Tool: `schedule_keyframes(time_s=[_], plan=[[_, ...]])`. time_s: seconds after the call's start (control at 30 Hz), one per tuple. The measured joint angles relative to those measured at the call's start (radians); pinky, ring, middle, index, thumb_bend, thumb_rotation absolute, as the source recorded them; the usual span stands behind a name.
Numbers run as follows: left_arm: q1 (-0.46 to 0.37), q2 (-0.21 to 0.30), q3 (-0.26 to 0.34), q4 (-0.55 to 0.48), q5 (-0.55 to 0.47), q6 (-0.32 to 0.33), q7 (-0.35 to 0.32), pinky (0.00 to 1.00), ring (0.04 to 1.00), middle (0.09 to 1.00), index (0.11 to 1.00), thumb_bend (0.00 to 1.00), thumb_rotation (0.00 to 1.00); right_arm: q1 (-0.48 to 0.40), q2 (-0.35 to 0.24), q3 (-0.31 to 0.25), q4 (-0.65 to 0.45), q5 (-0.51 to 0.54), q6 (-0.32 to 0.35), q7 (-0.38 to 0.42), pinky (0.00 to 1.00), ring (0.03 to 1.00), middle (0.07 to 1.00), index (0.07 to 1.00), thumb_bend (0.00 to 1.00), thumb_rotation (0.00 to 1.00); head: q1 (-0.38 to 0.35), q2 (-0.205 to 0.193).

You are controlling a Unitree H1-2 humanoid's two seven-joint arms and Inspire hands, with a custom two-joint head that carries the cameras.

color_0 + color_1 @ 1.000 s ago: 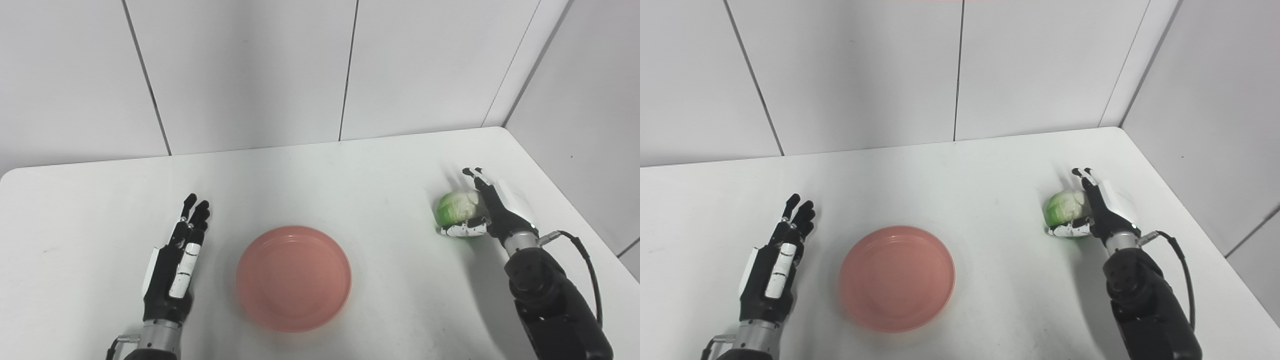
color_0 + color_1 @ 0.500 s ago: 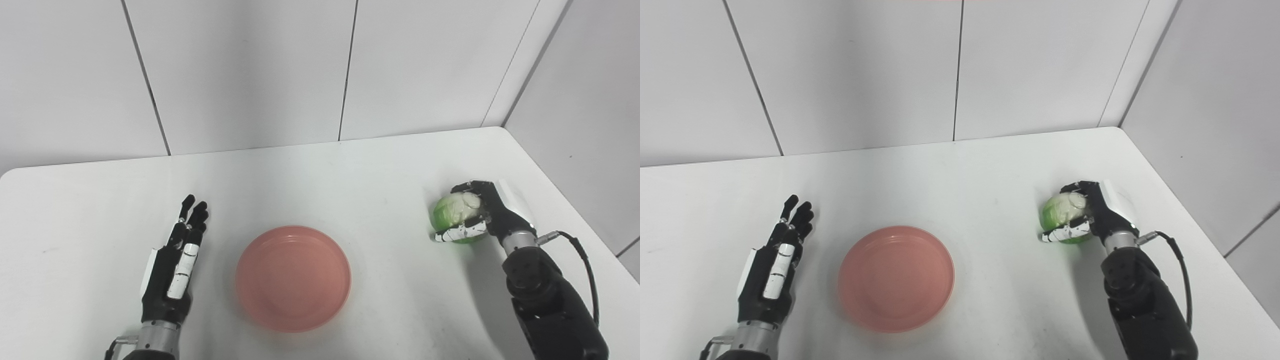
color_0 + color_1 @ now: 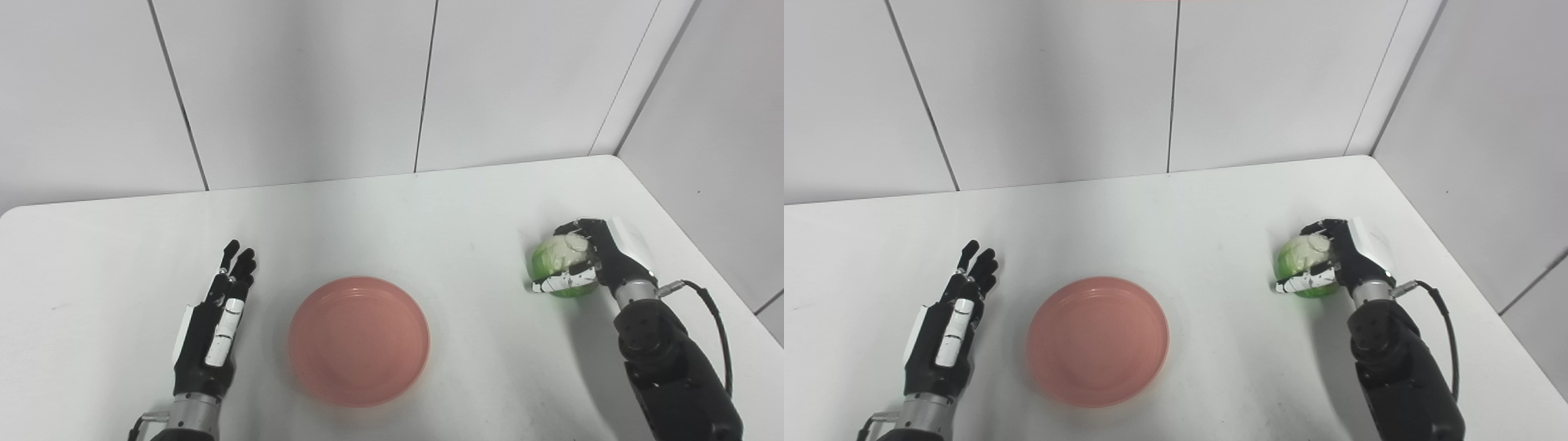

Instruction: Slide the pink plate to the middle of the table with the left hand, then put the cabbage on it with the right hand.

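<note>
The pink plate (image 3: 359, 339) lies empty near the middle of the white table, toward the front edge. My left hand (image 3: 214, 324) is open with its fingers straight, resting to the left of the plate and apart from it. The green cabbage (image 3: 558, 266) is at the right side of the table. My right hand (image 3: 591, 260) is shut on the cabbage, with fingers curled over its top and the thumb under its front. I cannot tell whether the cabbage still touches the table. The right eye view shows the same plate (image 3: 1097, 340) and cabbage (image 3: 1301, 264).
The white table (image 3: 392, 214) has walls along the back and right sides. Its right edge runs close behind my right arm (image 3: 667, 373). A black cable (image 3: 713, 324) loops off the right wrist.
My right hand's fingers closed over the cabbage, which were straight up one second ago. The cabbage shifted only slightly. My left hand and the plate stayed still.
</note>
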Motion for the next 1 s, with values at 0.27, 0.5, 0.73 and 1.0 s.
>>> schedule_keyframes(time_s=[0.27,0.5,0.73,1.0], plan=[[0.01,-0.001,-0.001,-0.015,0.001,0.003,0.001,1.0,0.971,0.954,0.961,0.69,0.79,0.008,0.013,-0.007,-0.042,0.034,-0.019,-0.026,0.49,0.483,0.527,0.441,0.52,0.0,0.017,0.0],[0.032,-0.007,0.001,-0.037,0.008,0.008,0.014,1.0,0.97,0.95,0.954,0.67,0.81,0.024,0.043,-0.008,-0.164,0.09,-0.041,-0.025,0.39,0.445,0.517,0.48,0.52,0.0,0.051,0.003],[0.045,-0.022,-0.006,-0.053,0.03,0.039,0.031,1.0,0.967,0.945,0.946,0.68,0.8,0.025,0.061,0.02,-0.234,0.143,-0.073,-0.003,0.27,0.384,0.469,0.516,0.52,0.0,0.104,0.006],[0.047,-0.048,-0.018,-0.054,0.073,0.055,0.059,1.0,0.98,0.951,0.948,0.66,0.82,0.02,0.07,0.083,-0.335,0.271,-0.098,0.127,0.42,0.45,0.496,0.486,0.52,0.0,0.196,0.011]])
